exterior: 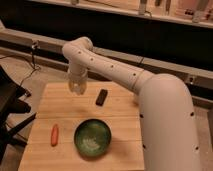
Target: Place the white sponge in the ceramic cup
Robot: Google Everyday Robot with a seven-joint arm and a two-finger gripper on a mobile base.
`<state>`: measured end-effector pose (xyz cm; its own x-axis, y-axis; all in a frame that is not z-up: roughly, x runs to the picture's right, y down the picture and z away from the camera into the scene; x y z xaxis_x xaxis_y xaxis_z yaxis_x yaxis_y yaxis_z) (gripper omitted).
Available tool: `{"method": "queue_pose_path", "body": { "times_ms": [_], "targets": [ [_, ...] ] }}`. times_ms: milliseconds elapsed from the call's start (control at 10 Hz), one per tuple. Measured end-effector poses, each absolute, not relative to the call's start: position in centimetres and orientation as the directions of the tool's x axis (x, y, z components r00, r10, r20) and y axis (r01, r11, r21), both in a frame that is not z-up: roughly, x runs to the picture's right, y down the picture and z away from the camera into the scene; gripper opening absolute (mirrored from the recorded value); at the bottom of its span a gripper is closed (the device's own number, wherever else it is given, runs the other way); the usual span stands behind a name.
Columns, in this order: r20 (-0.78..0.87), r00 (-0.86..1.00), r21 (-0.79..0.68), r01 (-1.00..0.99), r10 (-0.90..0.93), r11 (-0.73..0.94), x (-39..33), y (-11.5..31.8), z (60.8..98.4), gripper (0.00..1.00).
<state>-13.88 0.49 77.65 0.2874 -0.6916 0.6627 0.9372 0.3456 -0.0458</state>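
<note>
My gripper [76, 88] hangs from the white arm [105, 65] above the far left part of the wooden table [120, 120], left of a small black object [101, 96]. The gripper's end looks pale, and I cannot tell whether anything is held in it. No white sponge shows clearly on the table. The ceramic cup is out of view. A green bowl [92, 138] sits at the front middle with a pale patch inside it; I cannot tell what that patch is.
An orange carrot [54, 134] lies at the front left of the table. The arm's bulky white body [165, 125] covers the table's right side. A dark chair [10, 107] stands to the left. A long shelf [150, 65] runs behind.
</note>
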Motion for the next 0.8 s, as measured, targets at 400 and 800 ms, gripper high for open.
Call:
{"method": "queue_pose_path", "body": {
  "times_ms": [400, 800],
  "targets": [
    [0.653, 0.333, -0.048, 0.914, -0.68, 0.402, -12.7, -1.0, 77.4, 0.0],
    [0.634, 0.387, -0.077, 0.893, -0.669, 0.444, -10.3, -1.5, 77.2, 0.0]
  ]
}}
